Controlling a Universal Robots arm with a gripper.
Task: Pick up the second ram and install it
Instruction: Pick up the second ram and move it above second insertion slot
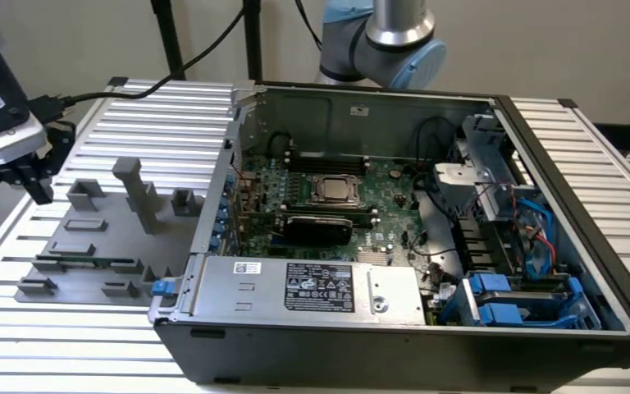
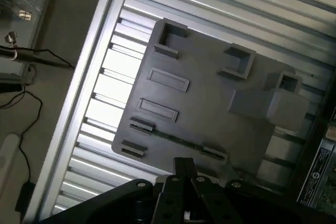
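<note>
Just now the jaws hang pinched shut and empty over the front part of the grey tray (image 1: 112, 242). The second ram (image 1: 88, 263) stands on edge in a slot near the tray's front edge, lengthwise across the exterior view, below the jaws.

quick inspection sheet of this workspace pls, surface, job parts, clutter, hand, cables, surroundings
surface: slatted metal table carrying a grey tray and an open computer case
job's things: second ram lies in its holders on the tray, untouched; motherboard is exposed inside the case
clutter: nothing seen
grippers: hand shut, holding nothing, hovering over the tray, at the exterior view's left
cables: black cables run to the hand's mount; red and blue wires lie inside the case
surroundings: arm joint behind the case; black stand poles behind the table
</note>
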